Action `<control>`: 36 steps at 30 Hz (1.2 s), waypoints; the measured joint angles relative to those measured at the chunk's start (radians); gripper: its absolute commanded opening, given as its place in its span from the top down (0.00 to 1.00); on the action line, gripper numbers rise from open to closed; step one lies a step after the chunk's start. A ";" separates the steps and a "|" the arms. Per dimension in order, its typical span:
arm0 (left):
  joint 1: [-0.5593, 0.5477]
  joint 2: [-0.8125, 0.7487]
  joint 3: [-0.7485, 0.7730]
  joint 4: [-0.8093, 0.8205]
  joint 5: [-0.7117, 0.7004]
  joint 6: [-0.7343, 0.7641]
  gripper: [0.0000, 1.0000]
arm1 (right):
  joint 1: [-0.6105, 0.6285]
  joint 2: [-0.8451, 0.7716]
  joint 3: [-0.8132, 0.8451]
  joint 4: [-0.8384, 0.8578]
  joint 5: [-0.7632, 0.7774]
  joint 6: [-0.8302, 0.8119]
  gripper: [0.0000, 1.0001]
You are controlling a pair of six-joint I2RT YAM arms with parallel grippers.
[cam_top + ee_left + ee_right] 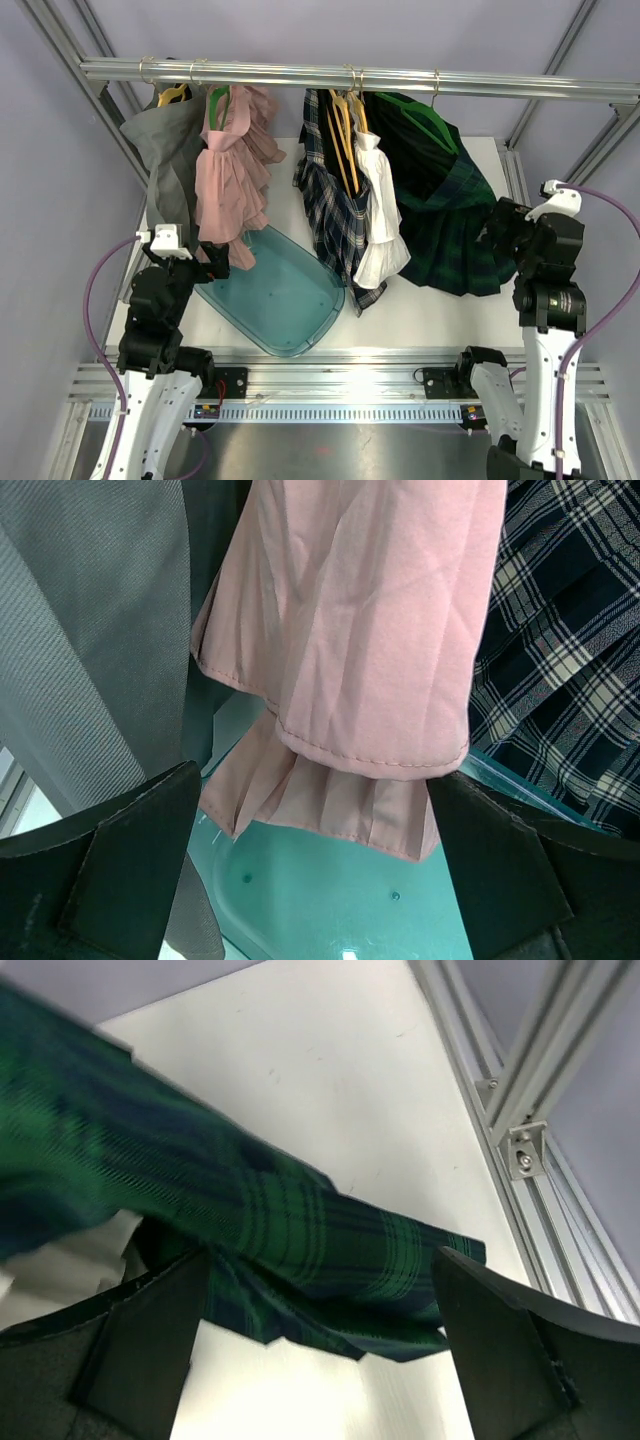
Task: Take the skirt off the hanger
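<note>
1. Nothing of the task looks done yet. Every garment hangs from the rail point(350, 75) at the back: a grey garment point(165, 160), a pink skirt point(230, 170), a navy checked skirt point(330, 200), a white garment point(382, 225) and a green plaid skirt point(450, 220), each on its own hanger.
2. The task does not say which skirt is meant, and the views do not settle it.
3. The left end effector point(212, 262) has its fingers wide apart and holds nothing. In its wrist view the pink skirt's pleated hem hangs between and just beyond the two fingers, but it is not gripped.
4. The right end effector point(500, 235) is likewise spread wide and empty. Its wrist view shows the low corner of the green plaid skirt ahead of the fingers, hanging above the white counter point(330, 1060).
5. What remains is the whole job: taking hold of a skirt, freeing it from its hanger and bringing it down.
6. The one container is a teal tray point(300, 330) on the counter. Nothing visible lies in it; the pink hem hangs above its far left end.
</note>
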 measured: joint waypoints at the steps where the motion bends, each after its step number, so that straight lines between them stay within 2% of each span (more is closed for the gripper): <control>1: 0.000 0.000 0.000 -0.001 0.000 0.000 0.01 | 0.000 -0.016 0.008 -0.018 -0.026 -0.026 0.00; 5: 0.000 0.000 0.000 -0.002 -0.002 -0.001 0.01 | -0.003 -0.041 0.068 -0.136 -0.186 -0.185 0.01; 11: 0.000 0.002 0.013 -0.014 0.000 -0.036 0.01 | -0.009 -0.025 0.130 -0.351 -0.553 -0.549 0.01; 18: 0.000 0.077 0.205 -0.147 0.086 -0.128 0.01 | -0.011 -0.058 0.133 -0.511 -0.776 -0.795 0.01; 23: 0.000 0.149 0.370 -0.203 0.175 -0.192 0.01 | -0.011 -0.057 0.162 -0.607 -0.908 -0.885 0.01; 28: 0.000 0.261 0.576 -0.262 0.187 -0.206 0.01 | -0.011 -0.015 0.193 -0.632 -1.027 -0.896 0.00; 32: -0.009 0.373 0.738 -0.299 0.173 -0.199 0.03 | -0.011 0.039 0.156 -0.584 -1.096 -0.876 0.01; 36: -0.063 0.539 0.919 -0.317 0.099 -0.167 0.11 | -0.011 0.072 0.062 -0.475 -1.139 -0.809 0.01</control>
